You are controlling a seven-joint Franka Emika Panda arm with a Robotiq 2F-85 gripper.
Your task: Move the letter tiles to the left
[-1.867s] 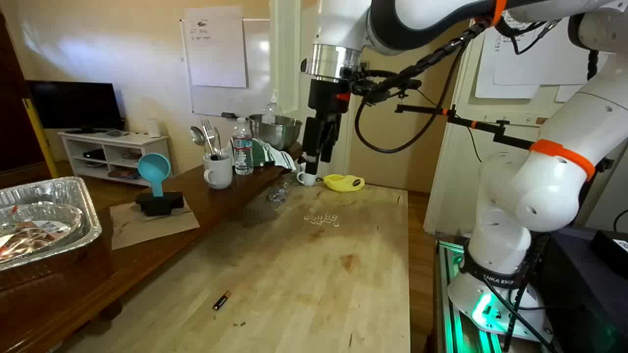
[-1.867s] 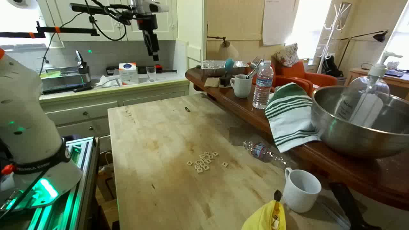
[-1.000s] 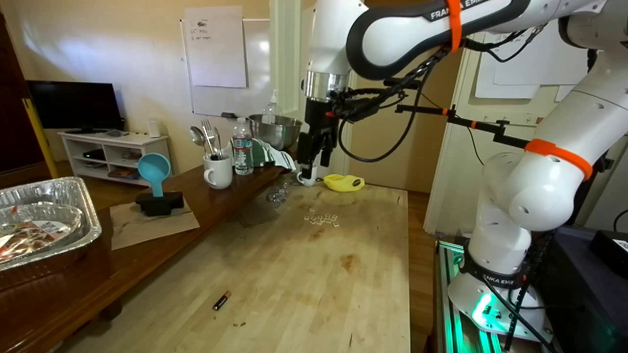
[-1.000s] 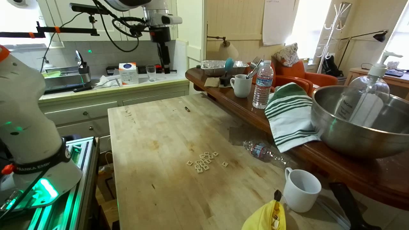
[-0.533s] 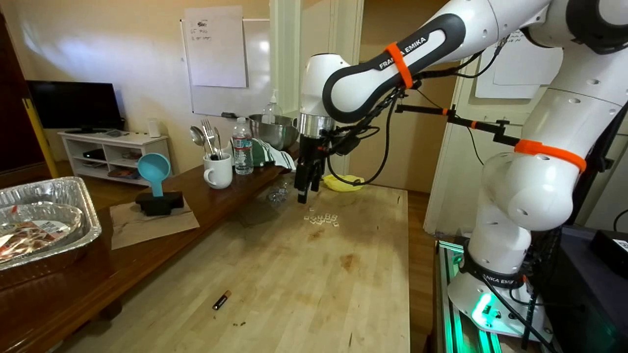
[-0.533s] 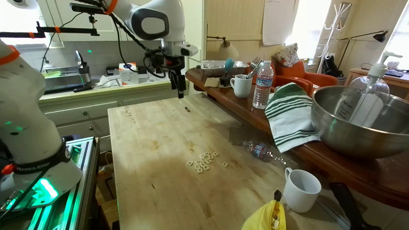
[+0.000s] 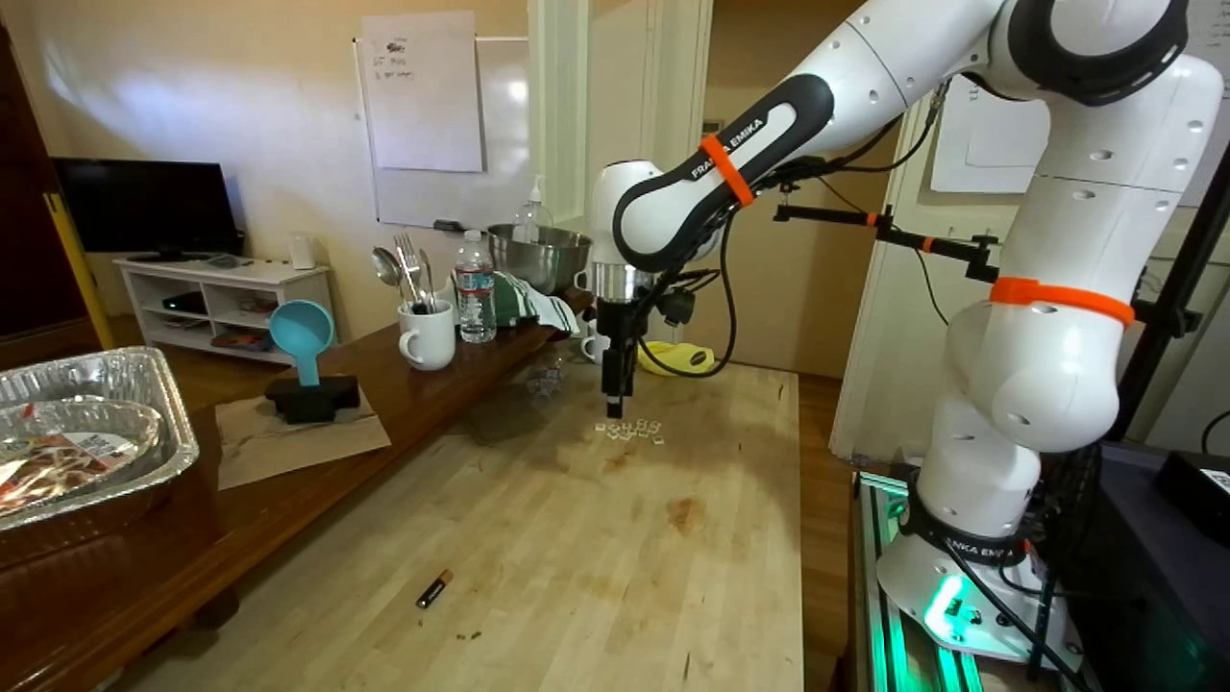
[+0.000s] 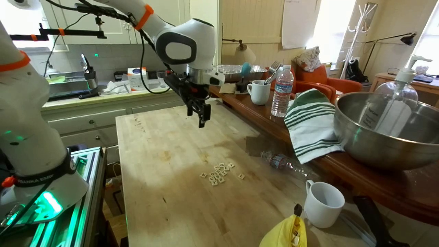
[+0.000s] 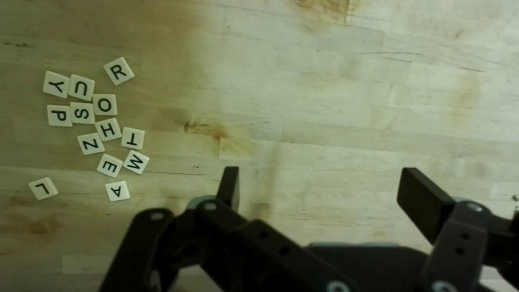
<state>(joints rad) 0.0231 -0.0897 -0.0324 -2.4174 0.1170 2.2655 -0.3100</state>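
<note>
Several small pale square letter tiles point(image 9: 104, 105) lie flat on the wooden table in a loose cluster at the left of the wrist view. A tile marked L point(image 9: 43, 188) and a tile marked A point(image 9: 117, 191) lie a little apart from the rest. The tiles also show in both exterior views point(image 7: 629, 432) point(image 8: 216, 176). My gripper point(image 9: 318, 178) is open and empty, with bare wood between its fingers. In an exterior view the gripper point(image 8: 196, 120) hangs above the table, off to the side of the tiles. In an exterior view it point(image 7: 615, 411) hides part of the cluster.
A battery point(image 7: 434, 588) lies on the table. A yellow pouch point(image 8: 286, 233), a white mug point(image 8: 323, 204) and a fallen plastic bottle point(image 8: 283, 164) are at one end. A raised dark wood counter point(image 7: 375, 384) runs along one side, bearing a mug with cutlery, a bottle and a steel bowl.
My arm has come down, lowering the gripper from high up to nearer the table. The gripper has also turned, its fingers lining up in an exterior view. The tiles have not moved.
</note>
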